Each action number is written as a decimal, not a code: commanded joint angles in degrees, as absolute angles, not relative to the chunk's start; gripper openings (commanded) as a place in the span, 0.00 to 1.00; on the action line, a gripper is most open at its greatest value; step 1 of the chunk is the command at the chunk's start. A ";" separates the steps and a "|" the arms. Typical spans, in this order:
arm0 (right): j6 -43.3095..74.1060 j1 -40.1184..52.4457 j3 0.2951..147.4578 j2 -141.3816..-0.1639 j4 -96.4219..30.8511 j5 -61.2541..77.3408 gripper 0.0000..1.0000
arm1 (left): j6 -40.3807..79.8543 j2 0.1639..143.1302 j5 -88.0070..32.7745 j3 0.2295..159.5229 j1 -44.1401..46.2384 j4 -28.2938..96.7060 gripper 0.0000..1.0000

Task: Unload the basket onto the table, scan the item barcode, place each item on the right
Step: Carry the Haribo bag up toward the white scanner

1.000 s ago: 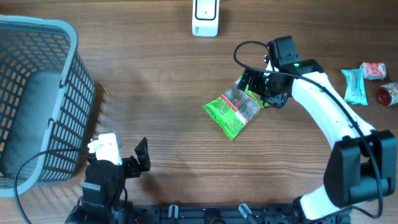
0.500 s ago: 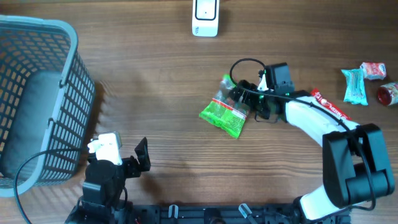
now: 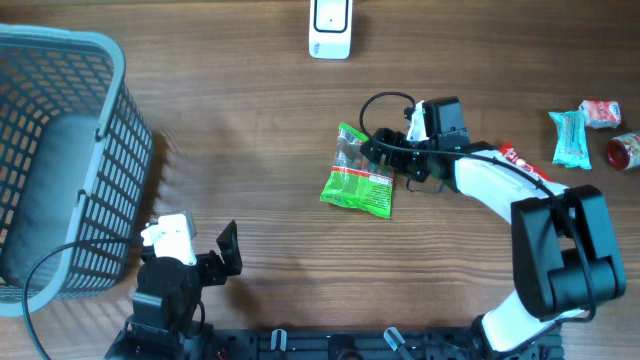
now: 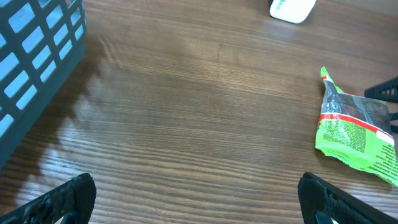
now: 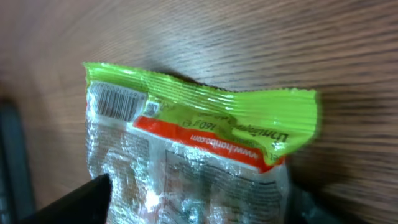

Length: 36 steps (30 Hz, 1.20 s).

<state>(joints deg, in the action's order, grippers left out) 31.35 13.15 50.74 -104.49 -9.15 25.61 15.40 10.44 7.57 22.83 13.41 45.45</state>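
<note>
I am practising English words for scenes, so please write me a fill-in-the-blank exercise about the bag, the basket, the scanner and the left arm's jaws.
The printed end of the snack bag is mostly ____ in colour.
The basket stands at the ____ edge of the overhead view.
The white scanner lies at that view's ____ edge.
The jaws of the left gripper stand wide ____.
Missing words: green; left; top; open.

green packet, basket, wooden table
</note>
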 commanded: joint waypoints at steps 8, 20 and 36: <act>27.97 19.05 44.18 -116.95 -18.17 22.72 0.04 | 15.68 10.02 7.31 22.48 13.10 45.32 1.00; 24.21 15.66 49.08 -84.01 -19.90 44.88 0.04 | 15.68 10.02 7.31 22.48 13.10 45.32 1.00; 37.45 15.66 49.08 -67.02 -8.54 53.67 0.04 | 15.68 10.02 7.31 22.48 13.10 45.32 1.00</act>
<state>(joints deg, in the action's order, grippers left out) 32.93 15.70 48.21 -67.26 -10.85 48.75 15.40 10.44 7.57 22.81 13.41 45.45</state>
